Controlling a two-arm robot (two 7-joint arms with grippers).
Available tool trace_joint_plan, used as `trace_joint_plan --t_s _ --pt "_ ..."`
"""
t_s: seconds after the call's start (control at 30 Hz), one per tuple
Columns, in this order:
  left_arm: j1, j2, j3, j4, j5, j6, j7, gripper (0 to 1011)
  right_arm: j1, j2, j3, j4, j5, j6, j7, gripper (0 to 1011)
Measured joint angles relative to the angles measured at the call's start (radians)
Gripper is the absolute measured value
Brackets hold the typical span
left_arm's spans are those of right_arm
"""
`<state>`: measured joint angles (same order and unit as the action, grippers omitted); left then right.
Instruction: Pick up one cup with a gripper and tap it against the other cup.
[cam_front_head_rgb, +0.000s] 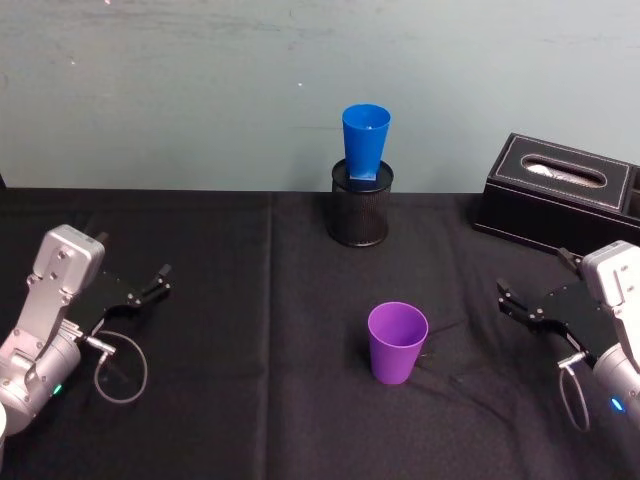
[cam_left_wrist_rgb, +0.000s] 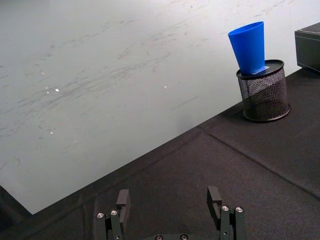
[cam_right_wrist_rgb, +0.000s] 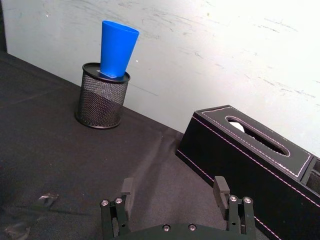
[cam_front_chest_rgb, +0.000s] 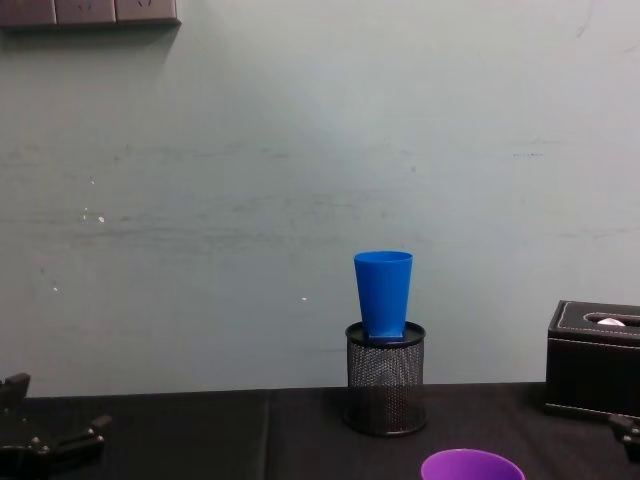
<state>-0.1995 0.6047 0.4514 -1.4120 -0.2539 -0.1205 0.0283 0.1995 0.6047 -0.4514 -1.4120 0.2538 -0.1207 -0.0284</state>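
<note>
While left gripper (cam_front_head_rgb: 158, 282) and right gripper (cam_front_head_rgb: 503, 300) hold fingers apart, plain purple cup (cam_front_head_rgb: 396, 345) stands before blue cup (cam_front_head_rgb: 366, 140)

Base of blue cup (cam_front_head_rgb: 366, 140) resting on top of mesh holder (cam_front_head_rgb: 361, 210). Chest view: purple cup (cam_front_chest_rgb: 471, 466) cut by btm edge, just rim visible. Rt edge clips black box (cam_front_head_rgb: 560, 210).

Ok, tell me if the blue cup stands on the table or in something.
Neither: the blue cup stands upright, narrow base down on top of the black mesh holder.
</note>
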Motion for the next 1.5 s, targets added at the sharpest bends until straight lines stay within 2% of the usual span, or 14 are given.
trace_joint_plan --t_s 1.1,1.27,1.3,1.4,1.43,1.5 --pt "0.000 0.000 0.000 0.000 0.000 0.000 0.000 1011 0.000 0.001 0.002 0.000 0.002 -0.002 0.005 1000" --pt "0.000 0.000 0.000 0.000 0.000 0.000 0.000 1012 -0.009 0.031 0.022 -0.009 0.051 -0.035 0.114 1000" --pt "0.000 0.000 0.000 0.000 0.000 0.000 0.000 1011 -0.013 0.044 0.026 -0.011 0.073 -0.048 0.162 1002" --pt "0.000 0.000 0.000 0.000 0.000 0.000 0.000 1011 -0.016 0.063 0.028 -0.010 0.106 -0.066 0.242 1000" --pt "0.000 0.000 0.000 0.000 0.000 0.000 0.000 1011 -0.015 0.076 0.027 -0.003 0.126 -0.078 0.300 1000" --pt "0.000 0.000 0.000 0.000 0.000 0.000 0.000 1011 -0.012 0.089 0.023 0.008 0.147 -0.093 0.367 1000"
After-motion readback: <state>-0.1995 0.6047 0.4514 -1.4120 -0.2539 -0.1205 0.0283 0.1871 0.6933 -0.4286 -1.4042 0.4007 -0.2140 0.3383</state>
